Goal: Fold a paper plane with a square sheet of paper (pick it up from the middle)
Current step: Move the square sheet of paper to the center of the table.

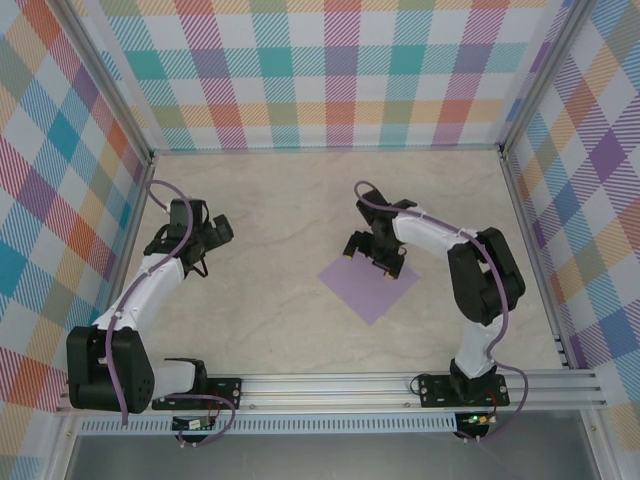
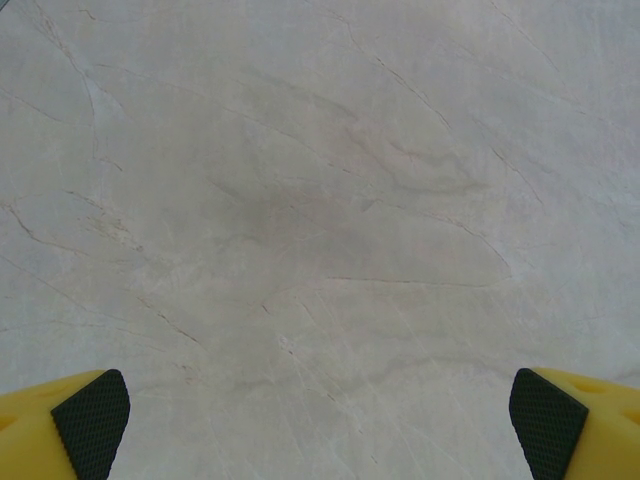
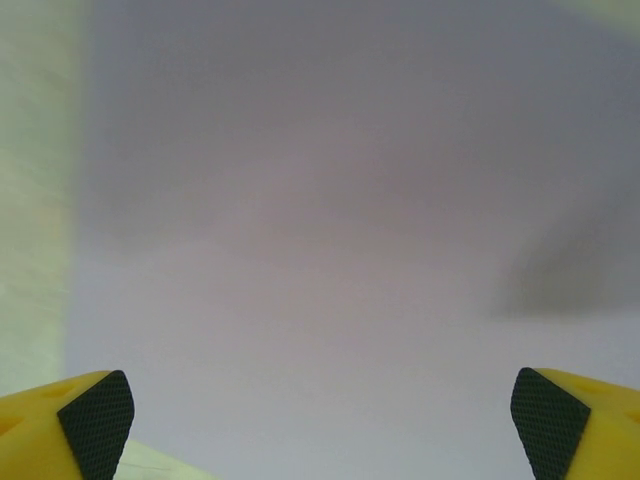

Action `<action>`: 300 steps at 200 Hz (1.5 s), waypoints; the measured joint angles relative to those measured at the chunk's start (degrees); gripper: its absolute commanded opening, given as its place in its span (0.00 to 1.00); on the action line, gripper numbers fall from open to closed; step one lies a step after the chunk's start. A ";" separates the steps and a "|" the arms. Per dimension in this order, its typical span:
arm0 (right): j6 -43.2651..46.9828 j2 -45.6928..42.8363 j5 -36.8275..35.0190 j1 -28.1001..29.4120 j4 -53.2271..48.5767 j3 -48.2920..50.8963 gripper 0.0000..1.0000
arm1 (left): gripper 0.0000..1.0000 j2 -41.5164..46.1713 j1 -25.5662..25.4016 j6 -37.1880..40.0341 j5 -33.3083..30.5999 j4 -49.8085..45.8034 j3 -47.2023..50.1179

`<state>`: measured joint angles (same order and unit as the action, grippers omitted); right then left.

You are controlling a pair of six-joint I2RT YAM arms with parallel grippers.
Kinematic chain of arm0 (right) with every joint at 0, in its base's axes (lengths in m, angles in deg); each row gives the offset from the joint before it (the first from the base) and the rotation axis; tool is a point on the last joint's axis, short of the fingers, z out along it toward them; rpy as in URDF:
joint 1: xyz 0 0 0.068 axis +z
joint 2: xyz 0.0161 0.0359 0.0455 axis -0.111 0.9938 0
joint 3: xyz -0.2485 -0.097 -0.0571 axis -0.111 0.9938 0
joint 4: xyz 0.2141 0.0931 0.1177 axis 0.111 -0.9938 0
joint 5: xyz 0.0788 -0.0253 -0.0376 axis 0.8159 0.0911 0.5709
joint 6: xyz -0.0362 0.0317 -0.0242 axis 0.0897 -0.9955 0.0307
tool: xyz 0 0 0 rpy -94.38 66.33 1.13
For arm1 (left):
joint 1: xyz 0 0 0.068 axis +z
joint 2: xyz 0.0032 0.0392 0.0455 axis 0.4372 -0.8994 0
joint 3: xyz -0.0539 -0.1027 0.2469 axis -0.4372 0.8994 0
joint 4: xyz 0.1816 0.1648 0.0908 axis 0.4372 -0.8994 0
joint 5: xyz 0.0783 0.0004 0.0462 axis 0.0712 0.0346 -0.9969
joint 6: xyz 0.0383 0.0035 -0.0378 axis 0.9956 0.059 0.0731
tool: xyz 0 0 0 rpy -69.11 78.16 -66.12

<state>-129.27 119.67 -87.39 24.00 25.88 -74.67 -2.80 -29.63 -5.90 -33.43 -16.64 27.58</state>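
Two robot arms sit at the near edge of a pale stone-look table [image 1: 270, 210]. Walls [image 1: 330, 70] with bright checks stand around it.

A square sheet of paper [image 1: 368, 297] lies flat on the table, in front of the right arm. It is light purple and is turned so one corner points toward the arms. I see no folds in it.

The right gripper [image 1: 370, 262] hangs over the far part of the paper. From its own camera, the purple paper is right below, a bit blurry, with a strip of table on the left. Its two yellow fingers with black pads [image 3: 95, 420] are spread wide apart. Nothing is between them. I cannot tell if they touch the paper.

The left gripper [image 1: 212, 232] is well away from the paper, over bare table on the left side. Its fingers [image 2: 90, 425] are spread wide too and hold nothing.
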 measured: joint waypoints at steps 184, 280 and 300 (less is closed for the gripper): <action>16.59 11.21 3.23 14.99 2.49 -9.44 0.93 | 1.00 -4.66 0.00 -4.44 11.93 -3.17 -2.60; 2.05 -4.92 -5.97 12.26 -13.27 0.96 1.00 | 1.00 -8.09 0.00 -6.05 16.09 -4.72 -3.63; -0.81 -4.37 -5.35 12.48 -13.51 2.78 1.00 | 1.00 -8.83 0.00 -6.16 16.37 -5.16 -3.87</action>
<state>-130.08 115.29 -92.74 36.48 12.37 -71.90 -11.63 -29.63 -12.07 -17.06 -21.80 23.71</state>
